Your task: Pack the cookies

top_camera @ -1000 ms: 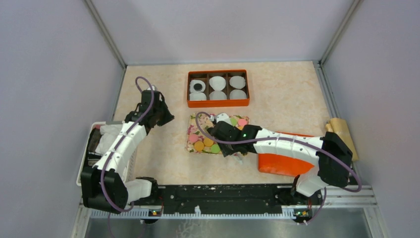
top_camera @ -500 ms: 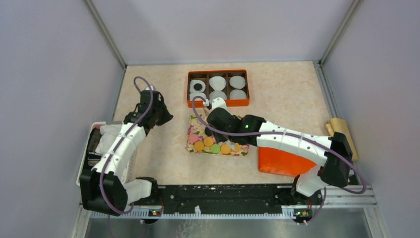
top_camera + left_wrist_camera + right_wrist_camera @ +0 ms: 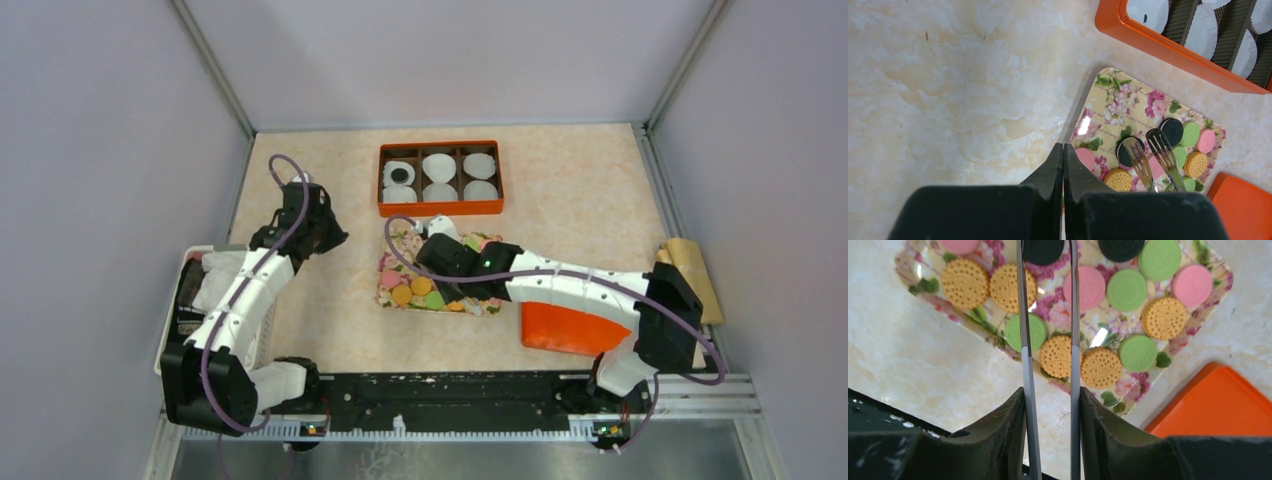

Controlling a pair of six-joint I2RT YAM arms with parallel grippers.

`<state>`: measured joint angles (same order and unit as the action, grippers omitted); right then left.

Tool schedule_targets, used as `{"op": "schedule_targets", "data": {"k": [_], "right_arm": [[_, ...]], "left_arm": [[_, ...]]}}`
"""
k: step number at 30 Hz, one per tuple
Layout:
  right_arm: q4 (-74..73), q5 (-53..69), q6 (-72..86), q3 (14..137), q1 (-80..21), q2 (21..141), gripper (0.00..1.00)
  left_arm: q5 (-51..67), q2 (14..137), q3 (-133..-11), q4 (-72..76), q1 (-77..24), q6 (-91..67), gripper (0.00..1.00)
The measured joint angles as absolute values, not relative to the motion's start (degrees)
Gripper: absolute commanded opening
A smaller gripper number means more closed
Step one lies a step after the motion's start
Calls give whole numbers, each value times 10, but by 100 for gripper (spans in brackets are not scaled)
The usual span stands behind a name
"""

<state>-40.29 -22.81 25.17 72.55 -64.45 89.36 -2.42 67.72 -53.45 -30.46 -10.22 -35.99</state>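
Note:
The cookies point(image 3: 432, 286) lie on a floral tray point(image 3: 388, 272): several black, pink, green and orange discs. My right gripper point(image 3: 447, 258) hangs over the tray, shut on metal tongs point(image 3: 1024, 340). In the right wrist view my right gripper point(image 3: 1050, 392) grips both tong arms, and their tips straddle a black cookie point(image 3: 1043, 249) at the top edge. The left wrist view shows the fork-like tong tips point(image 3: 1140, 160) over that black cookie point(image 3: 1124, 152). My left gripper point(image 3: 325, 235) is shut and empty, left of the tray; its closed fingertips point(image 3: 1063, 147) sit above the bare table.
An orange box point(image 3: 440, 208) behind the tray holds white paper cups; the back-left cup has a black cookie point(image 3: 401, 175). An orange lid point(image 3: 570, 325) lies right of the tray. A white basket point(image 3: 180, 300) stands at the left, a brown object point(image 3: 690, 270) at the right.
My right gripper with the tongs swung up toward the orange box, then came back down over the tray. The left arm has barely moved.

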Motion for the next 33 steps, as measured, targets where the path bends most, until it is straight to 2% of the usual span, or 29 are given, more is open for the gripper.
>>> {"op": "schedule_targets", "data": {"k": [3, 8, 14, 16, 19, 24, 29, 33], "right_arm": [[-403, -218, 260, 697, -644, 893, 14], [-397, -201, 273, 682, -644, 889, 23], [-389, -178, 288, 667, -644, 870, 24], [-390, -175, 292, 667, -644, 865, 31], [-391, -173, 296, 667, -644, 862, 35], [-401, -167, 297, 667, -644, 863, 36], [-404, -162, 299, 667, -644, 867, 43], [-406, -153, 298, 667, -644, 874, 43]], "left_arm": [[-24, 677, -535, -305, -102, -360, 0], [-24, 677, -535, -305, -102, -360, 0], [-24, 677, -535, -305, -102, -360, 0], [-24, 677, -535, -305, -102, -360, 0], [-24, 677, -535, -305, -102, -360, 0], [-24, 677, -535, -305, -102, -360, 0], [-24, 676, -535, -305, -102, -360, 0], [-24, 675, -535, -305, -102, -360, 0]]}}
